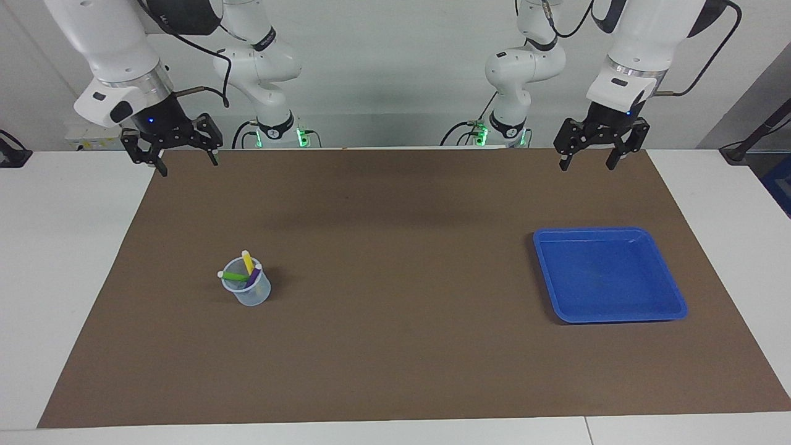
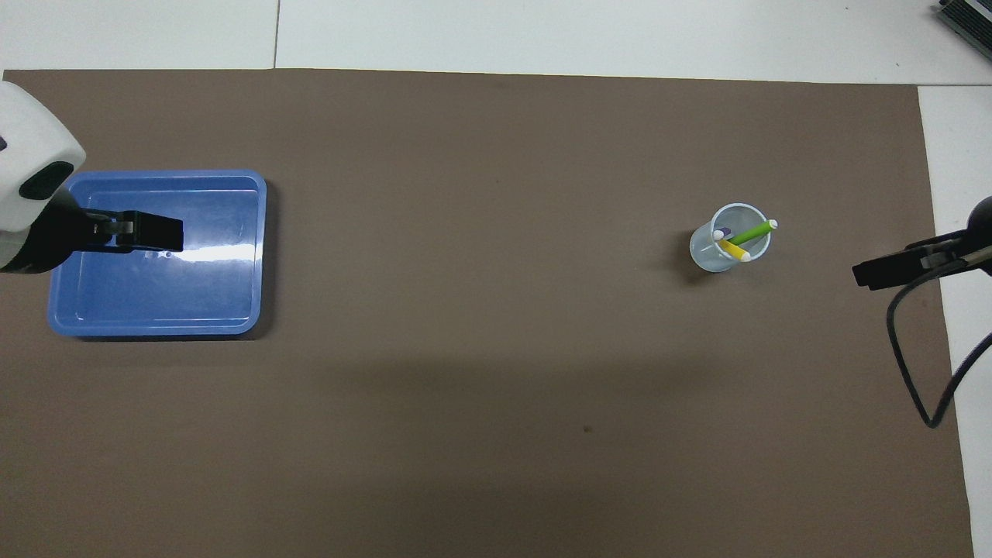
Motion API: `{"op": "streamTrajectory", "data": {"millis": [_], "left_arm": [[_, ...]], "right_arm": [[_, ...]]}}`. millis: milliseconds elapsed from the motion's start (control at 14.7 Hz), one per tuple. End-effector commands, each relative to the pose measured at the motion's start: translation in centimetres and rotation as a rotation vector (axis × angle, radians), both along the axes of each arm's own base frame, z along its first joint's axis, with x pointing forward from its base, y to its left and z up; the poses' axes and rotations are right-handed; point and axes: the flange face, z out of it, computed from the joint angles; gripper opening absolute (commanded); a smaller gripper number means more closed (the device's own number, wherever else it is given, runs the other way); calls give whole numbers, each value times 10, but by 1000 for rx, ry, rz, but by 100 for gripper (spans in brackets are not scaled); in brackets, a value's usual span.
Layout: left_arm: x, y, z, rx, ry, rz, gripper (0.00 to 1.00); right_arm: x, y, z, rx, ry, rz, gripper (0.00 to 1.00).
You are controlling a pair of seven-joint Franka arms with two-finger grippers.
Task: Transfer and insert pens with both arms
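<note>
In the cup (image 1: pixel 249 292), pens (image 1: pixel 245 271) stand well apart from both open grippers.

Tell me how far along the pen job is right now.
Done, by the look of it: the green pen, yellow pen and purple pen all stand in the clear cup, and the blue tray holds none. In hand: nothing; the left pincer and the right pincer hang open and empty over the mat. Left: no pen lies loose.
</note>
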Motion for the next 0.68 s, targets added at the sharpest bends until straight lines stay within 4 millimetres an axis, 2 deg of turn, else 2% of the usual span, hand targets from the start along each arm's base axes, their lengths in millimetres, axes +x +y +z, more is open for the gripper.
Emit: {"op": "streamTrajectory", "data": {"millis": [0,613], "left_arm": [[-8,3,3,-4,6,0,100],[-8,1,3,-4,3,-6,100]], "right_arm": [[2,6,-2,12,-16,-3,100],[2,2,-4,11,-10,-9,100]]}}
